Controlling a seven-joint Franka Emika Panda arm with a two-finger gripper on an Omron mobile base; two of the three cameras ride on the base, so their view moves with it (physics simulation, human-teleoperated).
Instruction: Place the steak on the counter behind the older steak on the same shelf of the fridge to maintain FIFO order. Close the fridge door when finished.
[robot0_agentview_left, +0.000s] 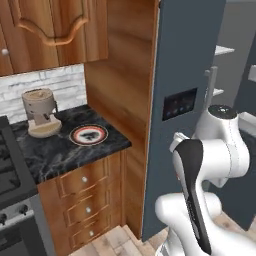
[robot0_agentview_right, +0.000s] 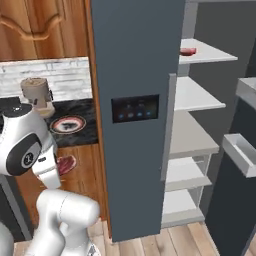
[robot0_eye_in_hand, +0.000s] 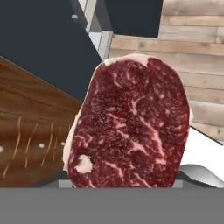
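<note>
Gripping the steak (robot0_eye_in_hand: 131, 127) upright in the hand, long axis along the fingers; the older steak (robot0_agentview_right: 187, 51) sits on the top shelf (robot0_agentview_right: 210, 54) (beyond the open fridge door (robot0_agentview_right: 135, 75))

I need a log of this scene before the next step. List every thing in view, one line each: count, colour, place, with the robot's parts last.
Raw marbled steak: one, dark red, held up close before the hand camera, off the counter.
Older steak: one, red, on the top fridge shelf.
Fridge: one, slate-grey outside, pale inside, standing open.
Fridge doors: two, slate-grey; the left one, with a black display, shut, the right one swung open.
Round orange-rimmed plate: one, on the black marble counter.
Beige grinder-like appliance: one, at the counter's back.
Wooden cabinets: brown, above and below the counter.
Robot arm: one, white with dark joints.
Gripper: one; its fingers are hidden behind the steak.
</note>
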